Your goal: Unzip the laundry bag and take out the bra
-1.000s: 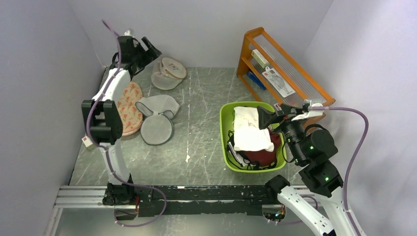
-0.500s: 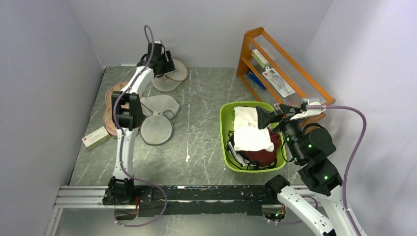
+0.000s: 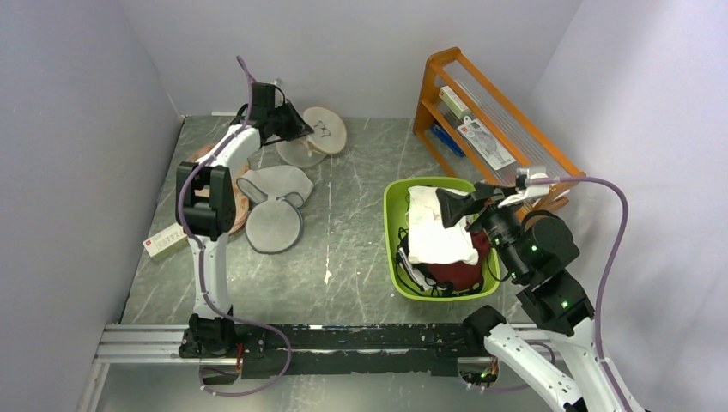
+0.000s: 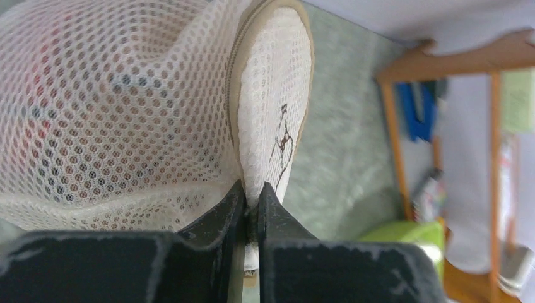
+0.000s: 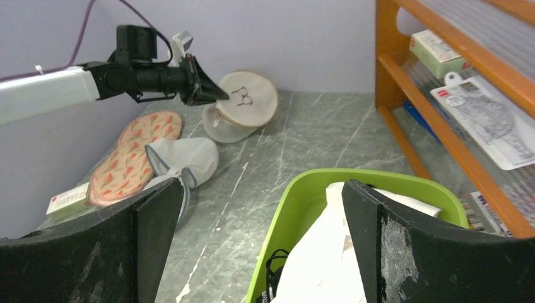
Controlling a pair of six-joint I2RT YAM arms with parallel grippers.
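Observation:
The laundry bag (image 3: 326,130) is a round cream mesh clamshell with a dark spectacles-like mark, at the back left of the table. My left gripper (image 3: 299,133) is shut on the rim of its marked half (image 4: 272,95), and the jaws (image 4: 252,197) pinch the mesh edge beside the zip seam. That half stands tilted up, also seen in the right wrist view (image 5: 247,98). Only a faint reddish tint (image 4: 41,47) shows through the other half's mesh; the bra itself cannot be made out. My right gripper (image 3: 452,206) hangs open over the green basket, fingers wide (image 5: 262,186), holding nothing.
A green basket (image 3: 391,249) holds a white cloth (image 3: 438,227) and a dark maroon cloth (image 3: 455,275). A white mesh bag with a grey disc (image 3: 275,219) and a pink patterned bag (image 5: 129,158) lie left. An orange rack (image 3: 489,120) stands back right, a small box (image 3: 167,242) by the left wall.
My left arm moved down and a little right to the laundry bag and its jaws closed on the rim. The bag's marked half shifted right and tilted up. The right gripper edged slightly left.

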